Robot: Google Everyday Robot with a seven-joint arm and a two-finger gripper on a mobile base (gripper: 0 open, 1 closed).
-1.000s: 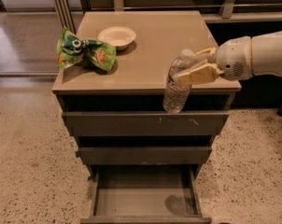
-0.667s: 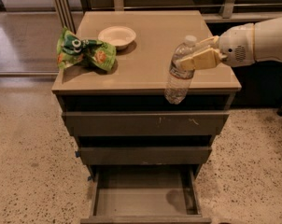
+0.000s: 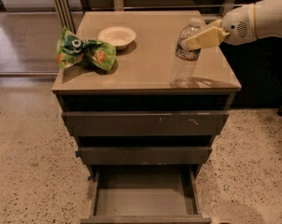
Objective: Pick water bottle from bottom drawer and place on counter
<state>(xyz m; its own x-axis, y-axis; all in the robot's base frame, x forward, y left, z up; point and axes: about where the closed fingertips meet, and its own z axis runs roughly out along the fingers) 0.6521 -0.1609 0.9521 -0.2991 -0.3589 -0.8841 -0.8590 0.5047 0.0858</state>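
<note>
Beneath the end effector (image 3: 191, 41), which pinches its shoulder, the bottle (image 3: 183, 65) stands on the tabletop (image 3: 145, 55); the arm slopes down toward the gripper.

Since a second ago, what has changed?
The gripper, still closed on the water bottle, carried it up and back from in front of the cabinet to the front right of the counter. The bowl, green bag and open bottom drawer are unchanged.
</note>
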